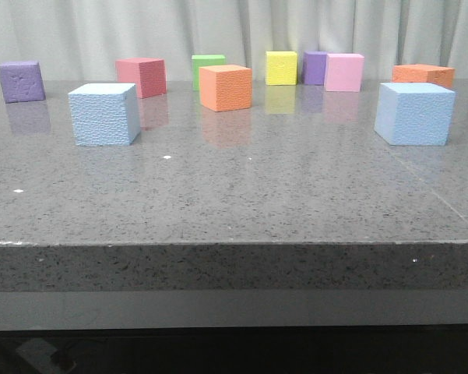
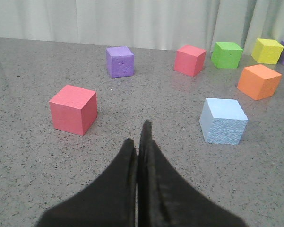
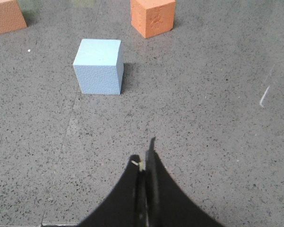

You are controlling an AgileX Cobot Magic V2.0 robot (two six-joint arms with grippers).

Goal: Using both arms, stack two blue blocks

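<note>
Two pale blue blocks rest apart on the grey stone table. One blue block (image 1: 103,114) stands left of centre; the left wrist view shows it (image 2: 223,121) ahead of my left gripper (image 2: 138,137), off to one side. The other blue block (image 1: 414,113) sits at the right; in the right wrist view it (image 3: 98,66) lies well beyond my right gripper (image 3: 144,156). Both grippers are shut with nothing between the fingers, and neither touches a block. No arm appears in the front view.
A row of coloured cubes lines the back: purple (image 1: 21,81), red (image 1: 141,76), green (image 1: 208,68), orange (image 1: 225,86), yellow (image 1: 281,68), purple (image 1: 314,68), pink (image 1: 344,72), orange (image 1: 423,74). Another red cube (image 2: 73,109) sits near the left gripper. The table's front edge (image 1: 234,244) is close.
</note>
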